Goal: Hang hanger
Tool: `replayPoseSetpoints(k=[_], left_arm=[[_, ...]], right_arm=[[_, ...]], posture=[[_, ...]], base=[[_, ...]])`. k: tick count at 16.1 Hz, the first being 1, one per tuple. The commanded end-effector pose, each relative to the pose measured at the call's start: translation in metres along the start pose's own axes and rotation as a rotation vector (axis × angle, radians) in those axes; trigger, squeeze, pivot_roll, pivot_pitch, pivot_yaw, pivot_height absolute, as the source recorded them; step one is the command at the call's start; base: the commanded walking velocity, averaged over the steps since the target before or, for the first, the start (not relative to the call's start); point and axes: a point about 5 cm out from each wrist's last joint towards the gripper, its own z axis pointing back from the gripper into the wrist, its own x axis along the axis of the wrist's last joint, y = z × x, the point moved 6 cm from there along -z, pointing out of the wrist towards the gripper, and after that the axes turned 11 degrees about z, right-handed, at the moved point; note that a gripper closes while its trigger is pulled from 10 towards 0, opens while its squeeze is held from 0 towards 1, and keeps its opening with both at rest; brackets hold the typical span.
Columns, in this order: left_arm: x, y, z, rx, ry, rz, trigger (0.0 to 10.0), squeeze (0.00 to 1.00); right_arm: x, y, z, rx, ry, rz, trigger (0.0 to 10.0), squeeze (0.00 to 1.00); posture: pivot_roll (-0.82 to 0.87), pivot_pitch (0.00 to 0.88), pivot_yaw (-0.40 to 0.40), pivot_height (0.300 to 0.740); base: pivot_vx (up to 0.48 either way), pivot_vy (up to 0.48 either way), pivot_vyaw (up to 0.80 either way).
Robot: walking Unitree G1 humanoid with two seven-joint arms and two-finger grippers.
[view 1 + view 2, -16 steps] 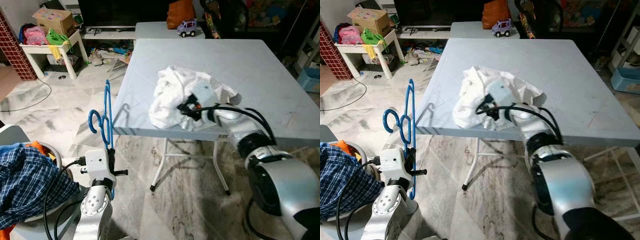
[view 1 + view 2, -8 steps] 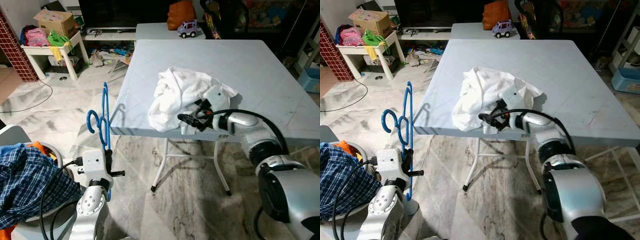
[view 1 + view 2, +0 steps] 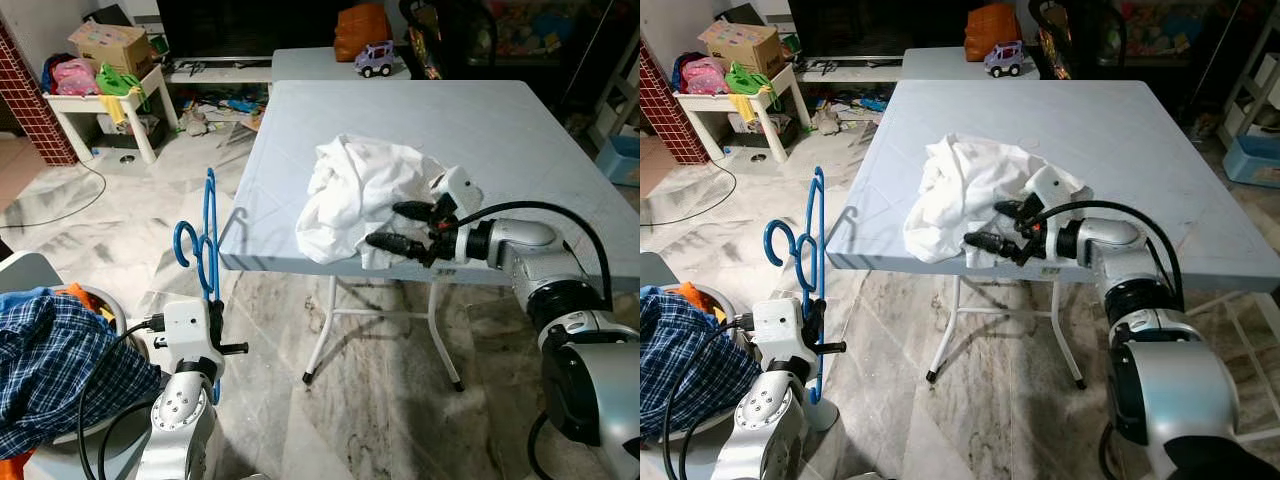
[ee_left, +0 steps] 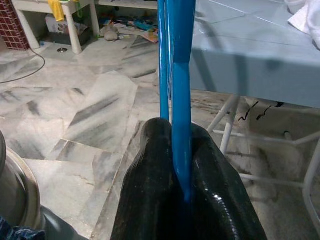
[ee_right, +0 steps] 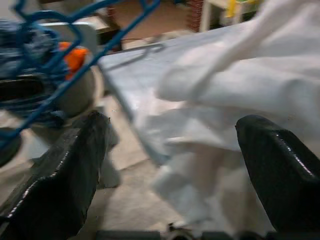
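A blue plastic hanger (image 3: pixel 207 235) stands upright at the lower left, beside the table's left front corner. My left gripper (image 4: pixel 182 197) is shut on its lower bar. A crumpled white garment (image 3: pixel 355 190) lies on the pale blue table (image 3: pixel 520 130) near the front edge. My right gripper (image 3: pixel 385 225) is open at the garment's front right side. Its fingers (image 5: pixel 65 170) spread wide on either side of the cloth's hanging edge, with nothing gripped between them.
A basket holding a blue plaid shirt (image 3: pixel 50 370) sits at the lower left beside my left arm. Behind the table stands a second table with a toy car (image 3: pixel 373 57). A small white table (image 3: pixel 100 95) with clutter stands far left. A blue bin (image 3: pixel 620 155) is at right.
My right gripper has come off the white garment and opened wide, and its arm has swung out to the right. The left gripper and hanger have barely moved.
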Motion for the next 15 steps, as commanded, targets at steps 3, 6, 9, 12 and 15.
replayPoseSetpoints(k=[3, 6, 9, 12, 15], left_arm=[[0.001, -0.001, 0.000, -0.019, 0.005, 0.024, 10.0, 0.00], [0.002, -0.001, 0.001, -0.026, 0.004, 0.030, 10.0, 0.00], [0.004, -0.001, 0.002, -0.036, 0.005, 0.026, 10.0, 0.00], [0.005, -0.001, 0.005, -0.043, 0.003, 0.030, 10.0, 0.00], [0.004, 0.000, 0.008, -0.041, 0.007, 0.030, 10.0, 0.00]], right_arm=[[-0.008, 0.023, -0.010, 0.129, 0.013, -0.018, 10.0, 1.00], [-0.021, 0.040, -0.017, 0.186, 0.028, -0.057, 10.0, 1.00], [-0.027, 0.042, -0.034, 0.095, 0.039, -0.066, 10.0, 1.00], [-0.027, 0.050, -0.048, 0.082, 0.035, -0.081, 10.0, 1.00], [-0.027, 0.054, -0.063, 0.048, 0.055, -0.075, 10.0, 1.00]], posture=[[0.02, 0.000, 0.048, 0.740], [0.03, 0.000, 0.051, 0.740], [0.03, 0.000, 0.057, 0.740], [0.04, 0.000, 0.055, 0.740], [0.06, 0.000, 0.052, 0.740]], base=[[0.000, 0.000, 0.00], [0.000, 0.000, 0.00], [0.000, 0.000, 0.00], [0.000, 0.000, 0.00], [0.000, 0.000, 0.00]])
